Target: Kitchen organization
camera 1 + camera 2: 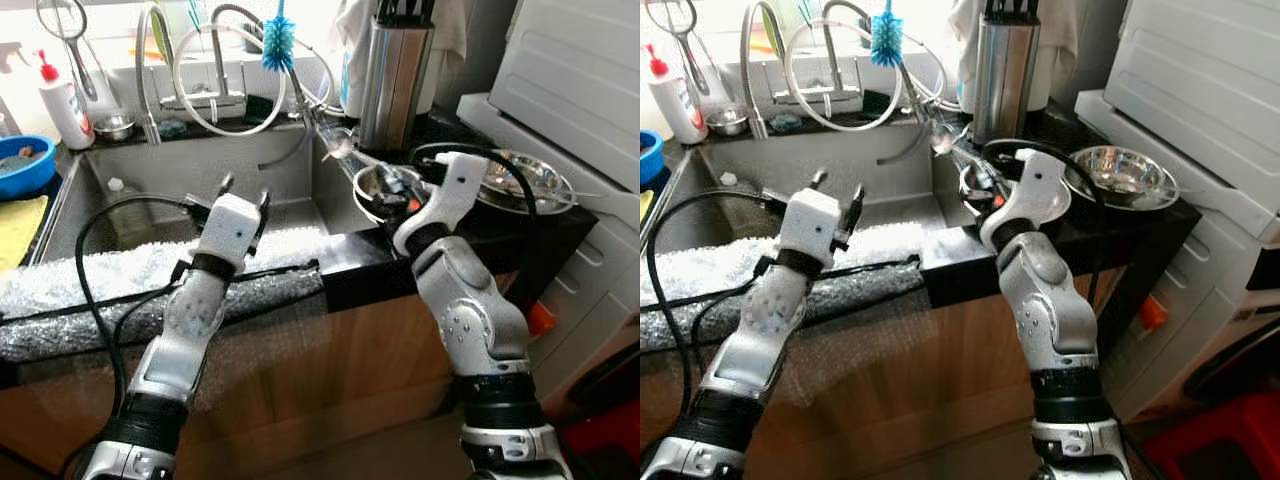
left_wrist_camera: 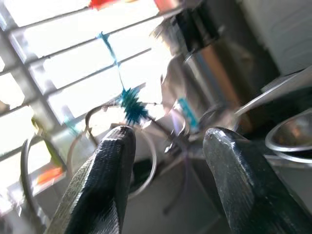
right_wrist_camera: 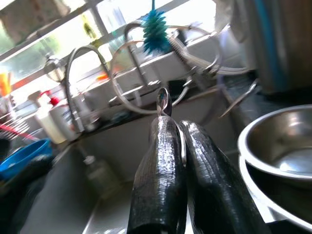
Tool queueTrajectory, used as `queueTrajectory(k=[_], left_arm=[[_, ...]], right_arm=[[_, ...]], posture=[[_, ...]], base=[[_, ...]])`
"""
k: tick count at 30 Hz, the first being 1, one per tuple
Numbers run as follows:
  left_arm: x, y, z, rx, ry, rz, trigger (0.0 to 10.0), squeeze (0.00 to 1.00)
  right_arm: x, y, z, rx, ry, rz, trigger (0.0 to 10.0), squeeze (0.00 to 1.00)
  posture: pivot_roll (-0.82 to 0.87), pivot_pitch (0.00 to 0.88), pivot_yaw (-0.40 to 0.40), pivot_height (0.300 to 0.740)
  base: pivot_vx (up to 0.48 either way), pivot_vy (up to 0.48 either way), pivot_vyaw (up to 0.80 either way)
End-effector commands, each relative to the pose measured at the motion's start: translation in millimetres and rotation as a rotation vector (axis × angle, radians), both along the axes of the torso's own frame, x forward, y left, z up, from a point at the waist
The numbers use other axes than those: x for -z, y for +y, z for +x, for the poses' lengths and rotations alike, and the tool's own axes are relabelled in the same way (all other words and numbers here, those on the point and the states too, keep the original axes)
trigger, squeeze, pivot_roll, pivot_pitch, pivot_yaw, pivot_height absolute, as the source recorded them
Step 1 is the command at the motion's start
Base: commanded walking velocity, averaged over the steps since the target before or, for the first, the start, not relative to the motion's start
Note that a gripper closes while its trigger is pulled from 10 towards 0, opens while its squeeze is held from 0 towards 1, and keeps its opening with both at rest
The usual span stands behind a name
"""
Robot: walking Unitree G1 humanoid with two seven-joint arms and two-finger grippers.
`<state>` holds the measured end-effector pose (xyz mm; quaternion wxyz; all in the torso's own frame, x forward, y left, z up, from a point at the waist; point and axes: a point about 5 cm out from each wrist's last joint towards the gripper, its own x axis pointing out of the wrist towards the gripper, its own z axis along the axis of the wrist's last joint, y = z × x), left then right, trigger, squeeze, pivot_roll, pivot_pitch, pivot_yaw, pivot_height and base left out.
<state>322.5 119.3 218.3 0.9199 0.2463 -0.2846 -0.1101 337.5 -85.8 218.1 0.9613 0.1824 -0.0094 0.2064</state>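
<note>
My right gripper (image 1: 392,188) reaches over a steel bowl (image 1: 372,205) on the dark counter beside the sink. It is shut on the thin handle of a metal utensil (image 3: 163,100), whose end sticks out past the fingertips (image 3: 165,127) toward the sink. In the left eye view the metal utensil (image 1: 345,150) slants up and left from the bowl. My left gripper (image 1: 243,195) hovers over the steel sink (image 1: 150,170), open, with nothing between its fingers (image 2: 109,156). A second steel bowl (image 1: 525,185) sits further right on the counter.
A steel holder with black handles (image 1: 395,80) stands behind the bowls. A blue bottle brush (image 1: 278,40) hangs by the tap (image 1: 215,70). A soap bottle (image 1: 62,105) and blue bowl (image 1: 20,165) are at the left. Bubble wrap (image 1: 100,290) covers the counter edge. White appliance (image 1: 575,70) at right.
</note>
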Motion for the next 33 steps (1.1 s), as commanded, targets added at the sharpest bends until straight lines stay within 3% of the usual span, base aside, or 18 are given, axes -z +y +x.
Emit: queueTrajectory(k=[1,13,33], left_arm=[[-4,-6.0,-2.3,0.026,-0.030,0.061,10.0,0.00],[1,-16.0,-3.5,0.083,-0.028,0.166,10.0,0.00],[9,-25.3,-4.2,0.103,-0.005,0.230,10.0,0.00]], right_arm=[[-13,3.6,-1.6,-0.025,-0.033,-0.003,10.0,0.00],[-16,5.7,-4.5,-0.067,0.005,-0.038,10.0,0.00],[-22,22.9,-17.9,-0.206,0.005,-0.141,10.0,0.00]], posture=[[-0.09,0.000,-0.044,0.740],[-0.09,0.006,-0.039,0.740],[-0.10,0.000,-0.035,0.740]], base=[[0.000,0.000,0.00],[0.000,0.000,0.00],[0.000,0.000,0.00]])
